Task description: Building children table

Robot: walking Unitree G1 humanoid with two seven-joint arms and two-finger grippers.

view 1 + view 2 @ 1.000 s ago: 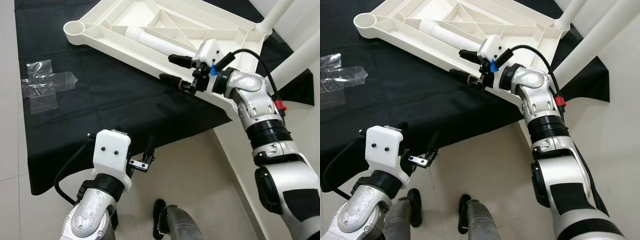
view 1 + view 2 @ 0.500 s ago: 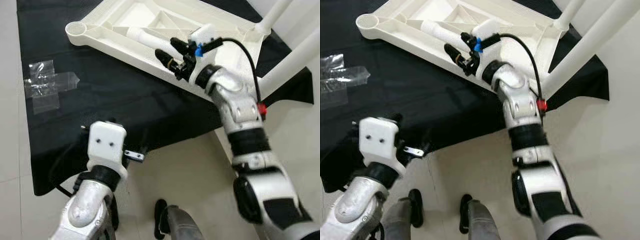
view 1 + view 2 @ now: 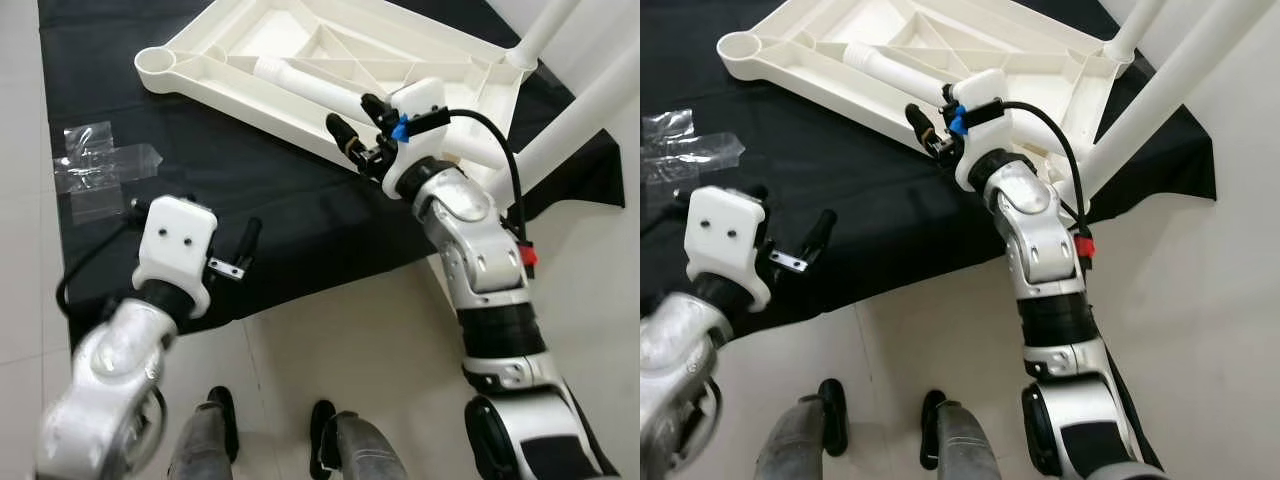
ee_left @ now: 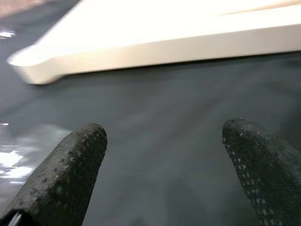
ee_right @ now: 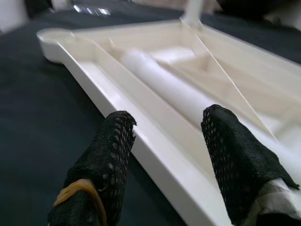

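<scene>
Since a second ago the right gripper [image 3: 352, 118] has turned nearly in place at the near rim of the upturned white tabletop [image 3: 240, 85], which lies far on the black cloth [image 3: 200, 190], while the left gripper [image 3: 193, 225] has lifted over the cloth's near edge. Both claws are spread and empty. I judge the loose white leg [image 3: 310, 88] inside the tabletop is the target; straddle it squarely before closing.

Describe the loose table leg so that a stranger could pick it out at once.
On the black cloth lies the upturned white tabletop. Inside its ribbed underside rests the loose leg, a white tube with a threaded end, just ahead of the right hand. Unlike the two legs already attached, it lies flat and unattached.
</scene>
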